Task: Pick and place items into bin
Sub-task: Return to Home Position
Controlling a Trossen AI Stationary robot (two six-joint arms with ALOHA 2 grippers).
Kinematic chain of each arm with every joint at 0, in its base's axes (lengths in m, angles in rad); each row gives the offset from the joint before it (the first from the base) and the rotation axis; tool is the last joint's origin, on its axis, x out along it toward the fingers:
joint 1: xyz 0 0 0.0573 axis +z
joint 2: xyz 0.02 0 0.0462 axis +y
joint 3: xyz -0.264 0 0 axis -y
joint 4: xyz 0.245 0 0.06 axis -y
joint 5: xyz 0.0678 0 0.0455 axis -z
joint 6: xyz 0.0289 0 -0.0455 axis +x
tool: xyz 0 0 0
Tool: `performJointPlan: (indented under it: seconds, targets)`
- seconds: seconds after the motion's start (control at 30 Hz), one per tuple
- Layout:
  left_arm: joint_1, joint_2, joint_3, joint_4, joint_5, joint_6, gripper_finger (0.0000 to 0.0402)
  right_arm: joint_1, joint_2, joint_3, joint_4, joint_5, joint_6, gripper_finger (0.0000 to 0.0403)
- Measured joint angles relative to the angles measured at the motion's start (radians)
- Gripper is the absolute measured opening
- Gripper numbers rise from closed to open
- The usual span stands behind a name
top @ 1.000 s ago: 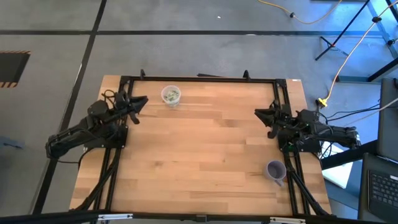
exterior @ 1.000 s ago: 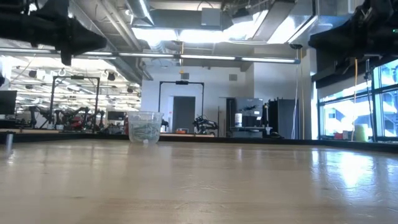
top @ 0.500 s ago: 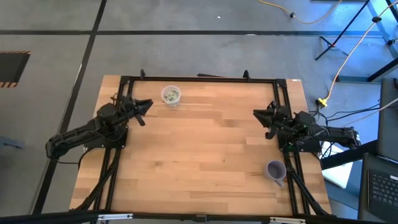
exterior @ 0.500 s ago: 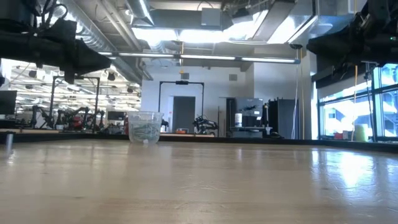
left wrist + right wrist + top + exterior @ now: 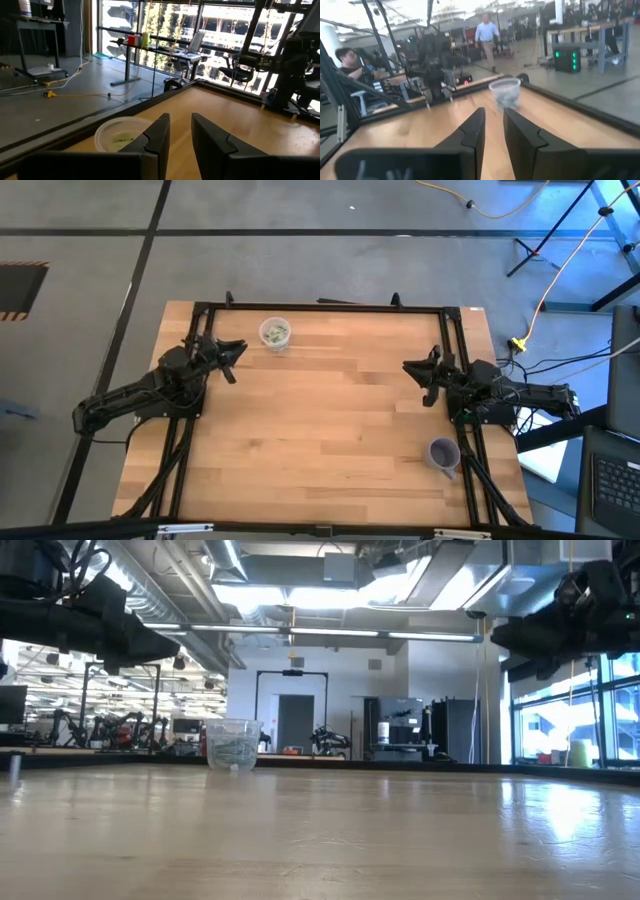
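The bin is a clear cup point(image 5: 275, 333) standing on its base near the table's far edge, left of centre; it also shows in the low view point(image 5: 233, 745). Pale green packets point(image 5: 277, 332) lie inside it; none show loose on the table. My left gripper point(image 5: 234, 349) hovers open and empty just left of the cup, which shows beside its fingers in the left wrist view point(image 5: 121, 135). My right gripper point(image 5: 410, 369) hovers part open and empty by the table's right side, pointing across the table at the cup point(image 5: 505, 92).
A greyish-purple mug stands near the table's near right corner. The black frame rail point(image 5: 320, 307) runs along the table's edges. The bare wood point(image 5: 320, 420) lies between the arms. People show in the room beyond in the right wrist view.
My left gripper has moved toward the table's right, closer to the clear cup, and sunk a little. My right gripper has moved toward the table's left, in over the wood, and also come down slightly. The cup and mug have stayed put.
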Motion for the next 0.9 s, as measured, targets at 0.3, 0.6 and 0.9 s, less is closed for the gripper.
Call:
performJointPlan:
  seconds: [0.3,0.6,0.9]
  targets:
    - [0.0,0.0,0.0,0.0,-0.001,0.094,0.0074,0.0,0.001,0.0,-0.021,0.0,-0.008,0.0075]
    - [0.0,0.0,0.0,0.0,-0.001,0.094,0.0074,0.0,0.001,0.0,-0.022,-0.006,-0.027,0.0074]
    - [0.0,0.0,0.0,0.0,-0.001,0.094,0.0074,0.0,0.001,0.0,-0.022,-0.007,-0.028,0.0075]
